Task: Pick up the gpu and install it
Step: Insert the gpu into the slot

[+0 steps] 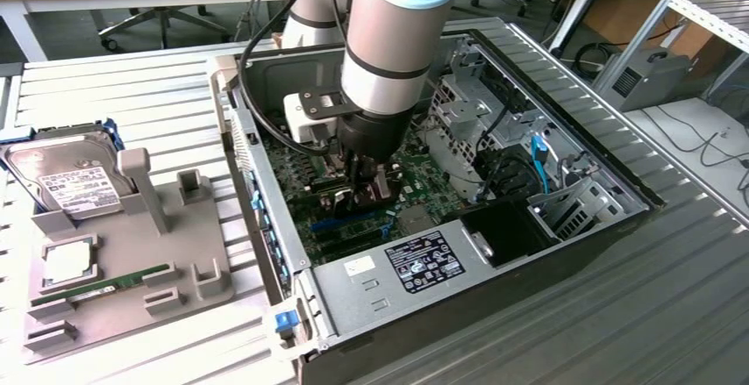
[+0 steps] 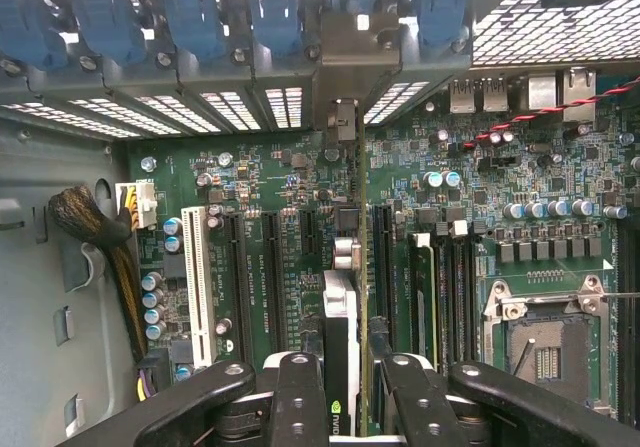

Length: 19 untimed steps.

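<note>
The gpu shows edge-on as a thin black card standing upright over the green motherboard, in line with a long black slot. Its pale metal bracket sits against the case's rear slot openings. My gripper is shut on the card's near end, one black finger on each side. In the exterior view the gripper reaches down inside the open computer case, with the gpu held low against the board.
A grey fixture on the exterior view's left holds a silver hard drive, a green RAM stick and a square chip. Inside the case stand a drive cage, a power supply and a cable bundle.
</note>
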Tool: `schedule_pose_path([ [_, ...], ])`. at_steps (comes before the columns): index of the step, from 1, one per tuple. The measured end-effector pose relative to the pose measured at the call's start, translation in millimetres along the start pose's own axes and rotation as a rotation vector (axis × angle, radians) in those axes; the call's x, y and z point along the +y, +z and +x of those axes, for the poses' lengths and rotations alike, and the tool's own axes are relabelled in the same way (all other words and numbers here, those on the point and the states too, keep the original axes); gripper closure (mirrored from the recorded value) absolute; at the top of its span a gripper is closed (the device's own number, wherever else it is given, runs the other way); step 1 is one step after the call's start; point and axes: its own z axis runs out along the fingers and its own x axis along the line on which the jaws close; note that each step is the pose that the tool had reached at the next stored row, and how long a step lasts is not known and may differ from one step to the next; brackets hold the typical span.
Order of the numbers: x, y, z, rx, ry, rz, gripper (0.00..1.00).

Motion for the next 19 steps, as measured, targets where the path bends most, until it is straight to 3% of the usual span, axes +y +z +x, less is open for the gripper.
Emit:
schedule_pose_path([
  [6, 0.0, 0.0, 0.0, 0.0000, 0.000, 0.0000, 0.73],
  [9, 0.0, -0.4, -0.5, 0.0003, -0.026, -0.0009, 0.73],
  [12, 0.3, 3.3, -1.7, -0.0032, -0.026, -0.0011, 0.73],
  [14, 0.3, 3.7, -1.7, -0.0106, -0.046, -0.0021, 0.73],
  [19, 0.2, 3.7, -1.6, -0.0082, -0.046, -0.0020, 0.73],
])
